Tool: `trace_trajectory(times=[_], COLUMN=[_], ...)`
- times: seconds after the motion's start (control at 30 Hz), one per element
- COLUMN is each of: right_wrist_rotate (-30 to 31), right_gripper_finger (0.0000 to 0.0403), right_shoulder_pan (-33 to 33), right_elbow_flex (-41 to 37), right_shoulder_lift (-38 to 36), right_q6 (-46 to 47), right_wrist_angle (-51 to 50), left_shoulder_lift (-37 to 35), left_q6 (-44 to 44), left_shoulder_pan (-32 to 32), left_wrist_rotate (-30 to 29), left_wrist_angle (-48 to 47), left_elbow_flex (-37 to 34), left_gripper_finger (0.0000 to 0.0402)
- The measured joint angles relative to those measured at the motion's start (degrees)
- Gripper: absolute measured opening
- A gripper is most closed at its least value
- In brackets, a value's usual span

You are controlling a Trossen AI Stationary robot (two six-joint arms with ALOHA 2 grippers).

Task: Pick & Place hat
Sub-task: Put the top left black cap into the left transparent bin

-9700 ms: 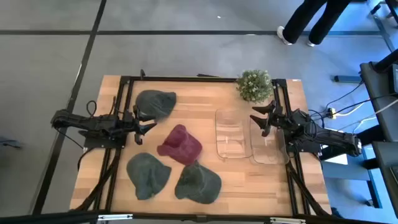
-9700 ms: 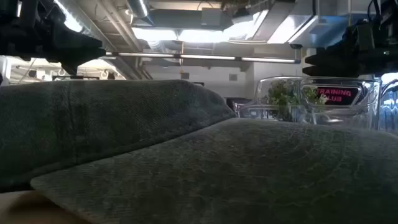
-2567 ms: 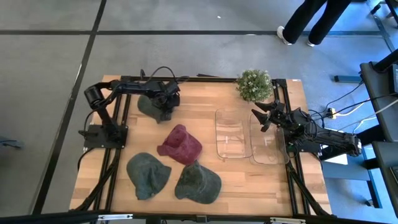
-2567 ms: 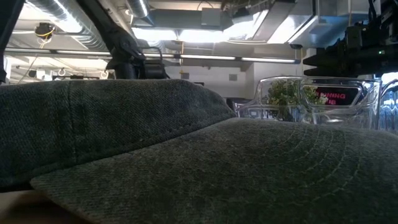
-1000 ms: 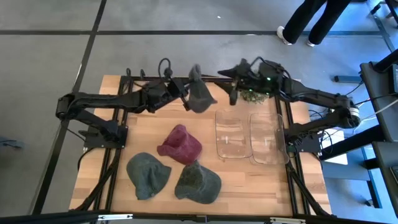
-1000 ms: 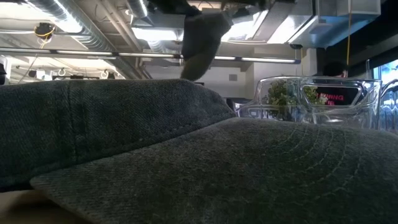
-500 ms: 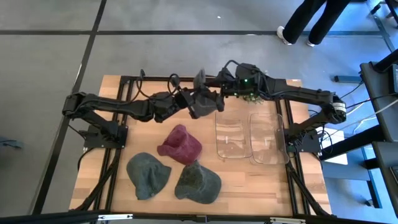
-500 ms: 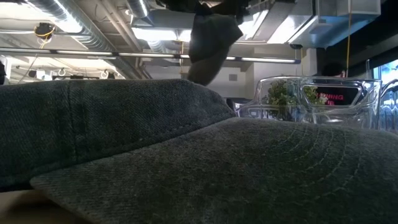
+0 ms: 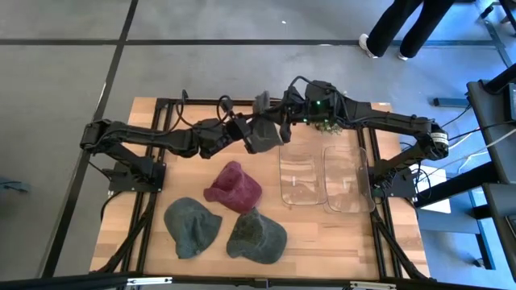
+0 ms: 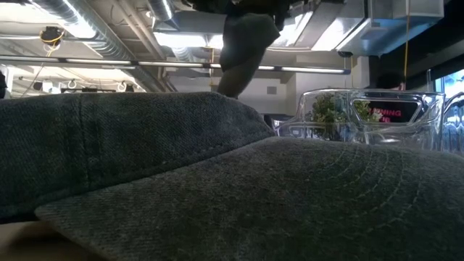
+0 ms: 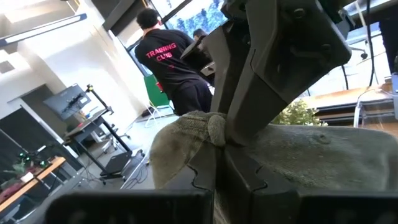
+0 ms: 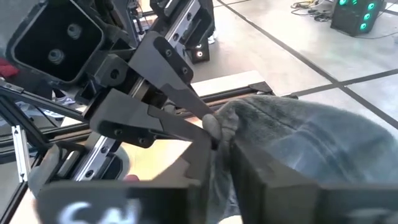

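Note:
A grey-green hat (image 9: pixel 262 134) hangs in the air over the table's far middle, and it shows high up in the low view (image 10: pixel 243 43). My left gripper (image 9: pixel 244 135) reaches in from the left and is shut on it. My right gripper (image 9: pixel 279 122) comes from the right and is shut on the same hat, close beside the left one. On the table lie a red hat (image 9: pixel 234 187) and two dark green hats (image 9: pixel 192 227) (image 9: pixel 256 236). My left gripper pinches a bunched fold of the hat's cloth (image 11: pixel 214 129) between its two fingers, coming level from the table's left. The hat is lifted clear and droops below the fingers. My right gripper pinches the same bunched fold (image 12: pixel 219 127) from the opposite side, right next to the left fingers (image 12: pixel 186 127). The cloth spreads out slack behind the right gripper, clear of the table.
Two clear bins (image 9: pixel 300 173) (image 9: pixel 347 179) stand side by side right of the middle. A small plant (image 9: pixel 329 125) sits at the far edge under my right arm. A person (image 9: pixel 407 24) stands beyond the table's far right corner.
My left gripper has carried the hat toward the table's right and up, still lifted clear. My right gripper has swung toward the left and far side, up to the hat, and now has hold of it beside the left fingers.

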Motion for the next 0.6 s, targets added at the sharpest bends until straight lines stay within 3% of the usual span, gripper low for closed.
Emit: trace_trajectory(times=[0.13,0.6], right_wrist_rotate=[0.45,1.56], right_gripper_finger=[0.0011,0.0006], right_shoulder_pan=[-0.02,0.04], right_elbow_flex=[0.0,0.0], right_shoulder_lift=[-0.05,0.03], right_q6=[-0.17,-0.41], right_wrist_angle=[-0.03,0.01], left_shoulder_lift=[-0.1,-0.04], left_q6=[-0.02,-1.34], left_shoulder_pan=[0.06,-0.5], left_wrist_rotate=[-0.5,-2.33], left_wrist_angle=[0.2,0.2], left_elbow_flex=[0.0,0.0], left_gripper_finger=[0.0011,0.0062])
